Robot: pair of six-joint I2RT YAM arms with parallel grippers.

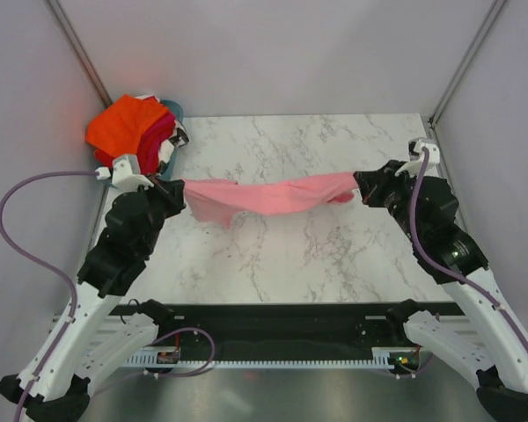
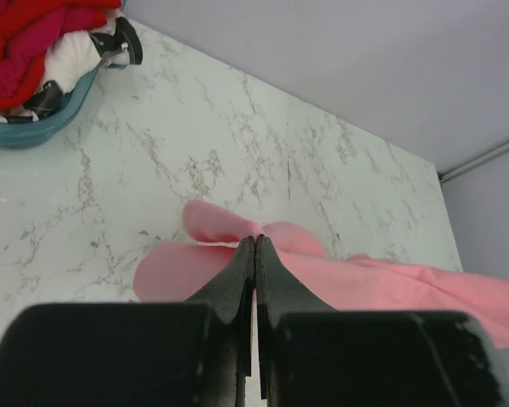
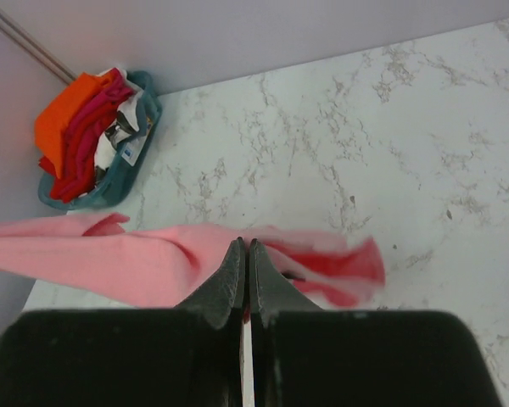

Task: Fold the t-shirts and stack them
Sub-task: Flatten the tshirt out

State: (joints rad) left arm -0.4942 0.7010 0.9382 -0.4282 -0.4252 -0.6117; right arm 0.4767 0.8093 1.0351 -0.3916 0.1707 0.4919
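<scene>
A light pink t-shirt [image 1: 268, 197] hangs stretched in the air between my two grippers, above the marble table. My left gripper [image 1: 178, 188] is shut on its left end, which shows in the left wrist view [image 2: 365, 280] past the closed fingertips [image 2: 255, 240]. My right gripper [image 1: 363, 183] is shut on its right end, which shows in the right wrist view [image 3: 144, 259] with a loose edge dangling to the right of the tips [image 3: 244, 243]. Orange [image 1: 123, 123], red and magenta t-shirts are heaped in the basket at the back left.
A teal basket [image 3: 110, 191] sits in the back left corner against the wall, also holding white cloth with black trim [image 2: 110, 47]. Grey walls close in the table [image 1: 334, 255] on three sides. A black rail runs along the near edge.
</scene>
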